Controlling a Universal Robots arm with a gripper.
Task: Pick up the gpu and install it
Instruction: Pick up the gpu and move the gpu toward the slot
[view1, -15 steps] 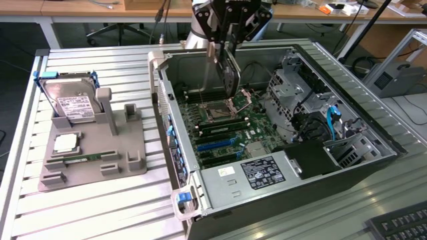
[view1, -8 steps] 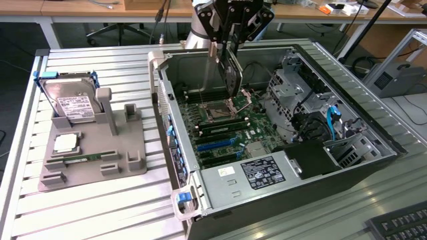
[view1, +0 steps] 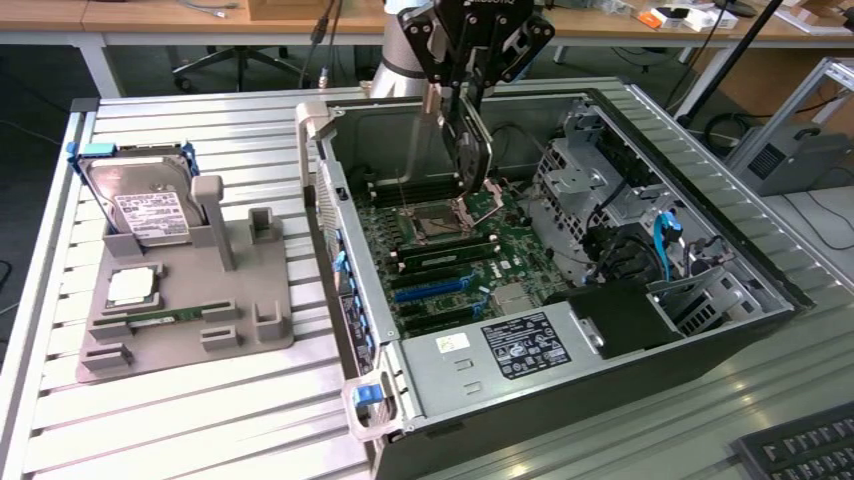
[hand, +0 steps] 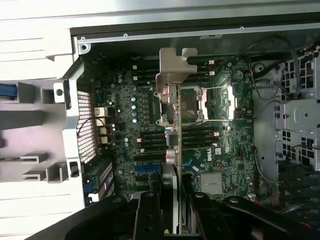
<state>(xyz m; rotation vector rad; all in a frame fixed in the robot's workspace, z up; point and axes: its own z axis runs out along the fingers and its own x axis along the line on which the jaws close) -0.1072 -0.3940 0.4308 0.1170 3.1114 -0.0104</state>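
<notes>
The gpu hangs upright above the open computer case, a thin dark card with its silver bracket on the side toward the exterior view's left. My gripper is shut on the card's upper edge. The wrist view sees the gpu edge-on over the motherboard, with its bracket at the far end and my gripper clamped on the near end. The card is over the CPU socket and memory slots, and stands clear of the board.
A grey fixture tray at the exterior view's left holds a hard drive, a CPU and a green memory stick. Blue expansion slots, a drive cage and the power supply are inside the case. A keyboard lies nearby.
</notes>
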